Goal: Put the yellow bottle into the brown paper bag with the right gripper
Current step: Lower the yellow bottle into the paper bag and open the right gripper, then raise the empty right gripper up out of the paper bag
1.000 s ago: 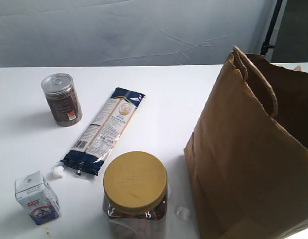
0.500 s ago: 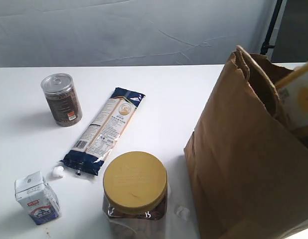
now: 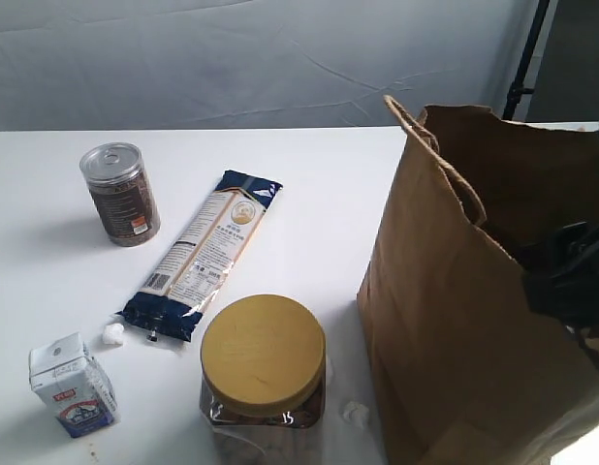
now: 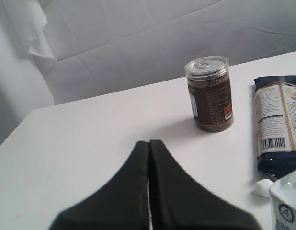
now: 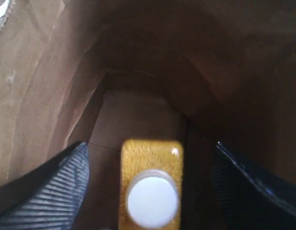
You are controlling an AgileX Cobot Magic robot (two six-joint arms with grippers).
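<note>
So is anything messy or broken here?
Nothing looks spilled or broken. A small white scrap lies loose by the end of the noodle packet, and a second white scrap lies between the big jar and the brown paper bag. I cannot tell what they are.

The right gripper (image 3: 563, 279) is now occupying the mouth of the brown paper bag (image 3: 445, 320); one second ago it was not in view. The yellow bottle (image 5: 151, 165), previously above the bag's rim, is sitting inside the bag, with the fingers (image 5: 62, 187) standing clear of it. The bag's near handle (image 3: 432, 155) is leaning outward, widening the mouth.
</note>
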